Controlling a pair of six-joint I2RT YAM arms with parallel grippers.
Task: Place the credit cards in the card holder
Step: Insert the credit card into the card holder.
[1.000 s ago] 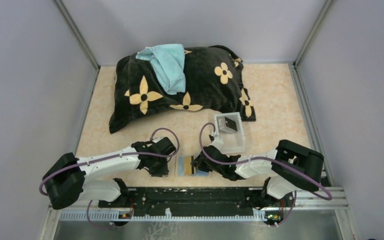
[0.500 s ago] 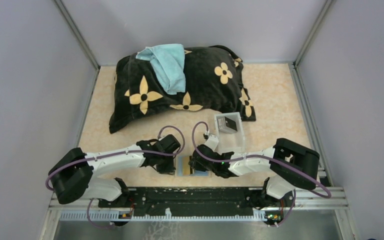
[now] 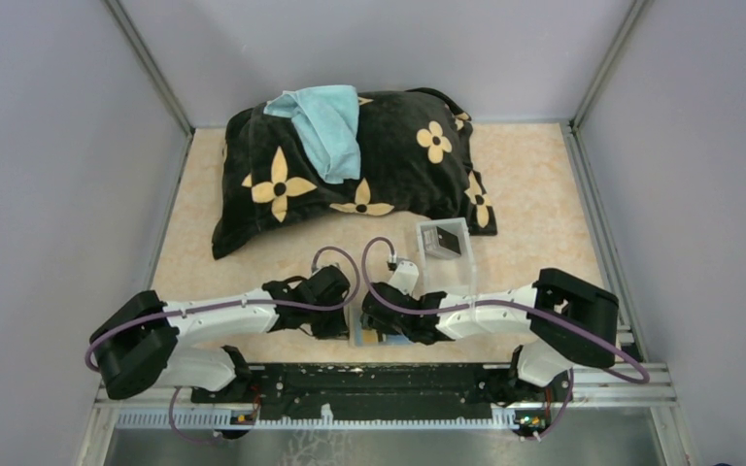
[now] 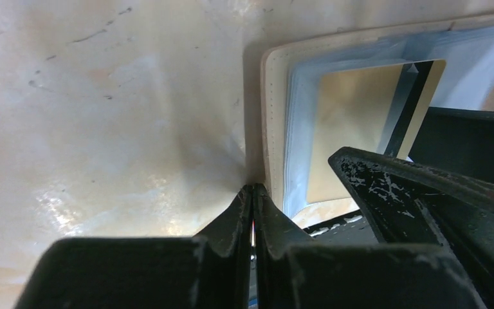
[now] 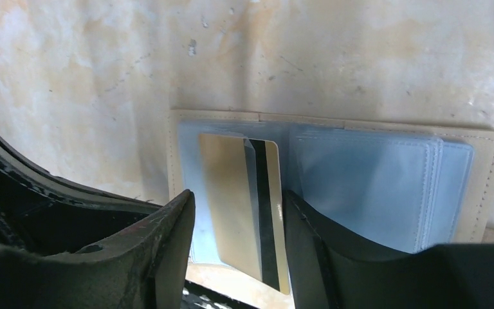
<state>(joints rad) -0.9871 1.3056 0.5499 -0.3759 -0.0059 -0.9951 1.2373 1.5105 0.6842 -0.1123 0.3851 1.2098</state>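
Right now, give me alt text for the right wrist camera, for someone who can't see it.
A gold card with a black stripe lies on the clear sleeves of an open tan card holder, flat on a beige table. The right pincer is open, one dark finger on each side of the card.

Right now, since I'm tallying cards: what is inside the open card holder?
One black-striped gold card in clear sleeves of the card holder. The right gripper covers part of it.

Left gripper [image 3: 334, 316] and right gripper [image 3: 381, 316] crowd over the holder [image 5: 492, 180]; tray [image 3: 453, 279] just behind, pillow [image 3: 398, 167] across the back; open table [image 3: 544, 194] far right.
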